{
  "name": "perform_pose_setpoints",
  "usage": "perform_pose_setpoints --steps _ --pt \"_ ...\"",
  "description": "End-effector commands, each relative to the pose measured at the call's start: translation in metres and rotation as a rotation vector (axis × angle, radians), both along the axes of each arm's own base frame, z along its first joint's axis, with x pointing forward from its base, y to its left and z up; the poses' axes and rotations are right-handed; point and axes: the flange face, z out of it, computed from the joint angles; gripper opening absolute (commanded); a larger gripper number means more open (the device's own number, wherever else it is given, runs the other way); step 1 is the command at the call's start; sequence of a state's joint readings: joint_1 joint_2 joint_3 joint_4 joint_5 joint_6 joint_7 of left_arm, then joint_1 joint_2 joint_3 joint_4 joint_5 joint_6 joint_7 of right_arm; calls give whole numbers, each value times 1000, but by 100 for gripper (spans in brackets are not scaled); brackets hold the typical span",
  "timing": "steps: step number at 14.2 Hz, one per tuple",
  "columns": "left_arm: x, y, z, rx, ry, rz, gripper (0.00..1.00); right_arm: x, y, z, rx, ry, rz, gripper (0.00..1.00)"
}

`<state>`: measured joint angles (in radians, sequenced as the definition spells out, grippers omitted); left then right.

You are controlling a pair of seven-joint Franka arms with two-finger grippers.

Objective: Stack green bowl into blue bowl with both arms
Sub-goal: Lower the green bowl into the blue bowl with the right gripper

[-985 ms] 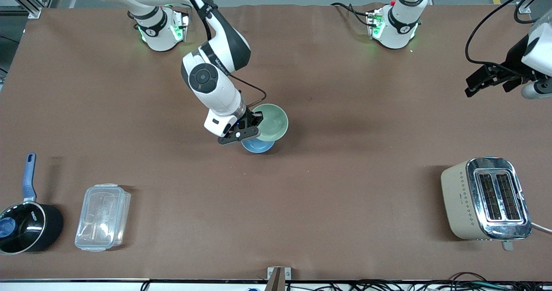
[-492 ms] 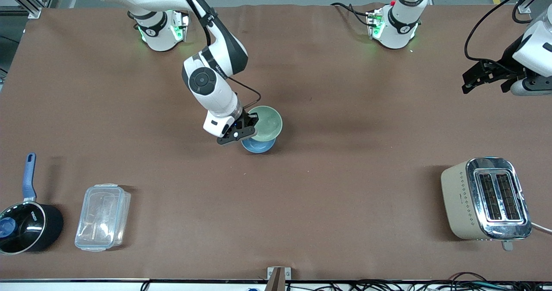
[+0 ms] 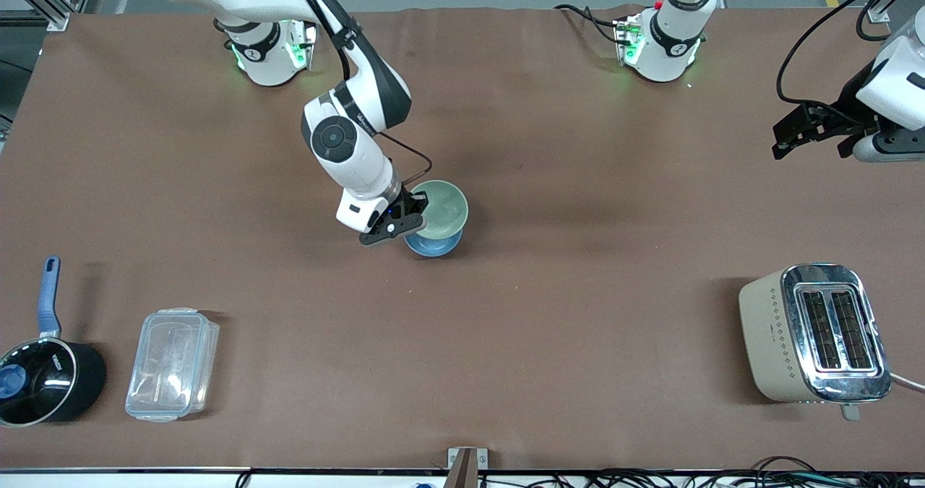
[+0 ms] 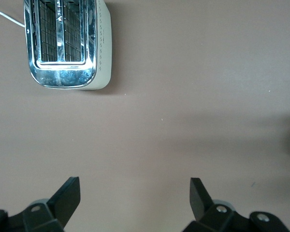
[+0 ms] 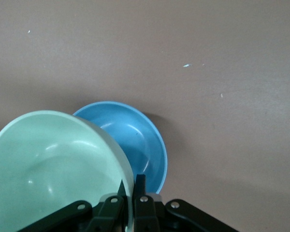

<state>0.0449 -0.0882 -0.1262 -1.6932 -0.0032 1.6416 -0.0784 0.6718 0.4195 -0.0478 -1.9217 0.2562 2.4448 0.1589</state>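
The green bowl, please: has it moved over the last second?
Yes. The green bowl, held by the right end effector, slid toward the right arm's end, covering more of the still blue bowl.

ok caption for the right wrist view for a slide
Right gripper with jaws shut on the rim of the green bowl, holding it over the blue bowl on the brown table.

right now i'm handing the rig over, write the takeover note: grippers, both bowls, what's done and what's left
Right gripper: shut on the rim of the green bowl, holding it in the air, tilted, over the blue bowl.
Left gripper: open, empty, waiting above the left arm's end of the table.
Blue bowl: upright on the table near the middle, partly covered by the green bowl in the front view.
Done: green bowl gripped and brought above the blue one.
Left: lower it in, release, withdraw.
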Motion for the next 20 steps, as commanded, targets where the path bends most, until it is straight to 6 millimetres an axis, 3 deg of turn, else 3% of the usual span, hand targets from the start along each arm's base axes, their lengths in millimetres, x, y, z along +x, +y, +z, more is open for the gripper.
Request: perform_pose_setpoints --steps 1,6,14,17,20 --pt "12 -1 5 -37 -10 -11 100 3 -11 6 23 -7 1 0" --pt "17 0 -2 -38 2 -10 100 6 -12 5 30 -36 18 0" --pt "19 -1 -6 -39 10 -10 100 2 -8 -19 22 -45 19 3" --pt "19 -1 -7 -40 12 -10 100 3 -8 -24 23 -54 17 6" --pt "19 -1 -7 -39 12 -10 100 0 -3 -36 22 -65 22 16"
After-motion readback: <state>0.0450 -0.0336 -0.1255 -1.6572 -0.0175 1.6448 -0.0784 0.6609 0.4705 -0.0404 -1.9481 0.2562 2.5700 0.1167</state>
